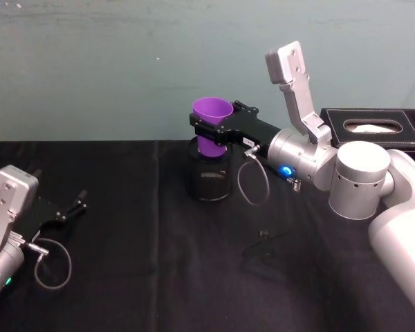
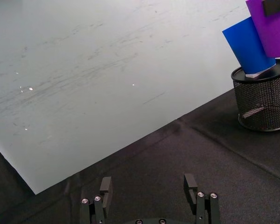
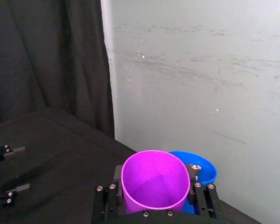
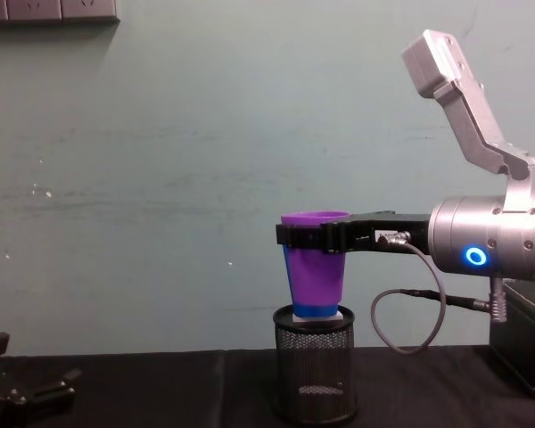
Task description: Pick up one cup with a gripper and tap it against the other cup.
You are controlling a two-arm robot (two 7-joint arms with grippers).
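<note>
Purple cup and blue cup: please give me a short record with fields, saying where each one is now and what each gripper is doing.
purple cup: held in the air, upright, clamped just below its rim
blue cup: standing on top of the mesh pen holder, close beside the purple cup
contact between cups: cannot tell
right gripper: shut on the purple cup, above the mesh pen holder
left gripper: open, idle, low at the robot's left

Reaching to centre frame with right arm (image 1: 311, 162).
Clamped at right gripper (image 1: 209, 131); spread apart at left gripper (image 1: 73, 207), parked lower left.
</note>
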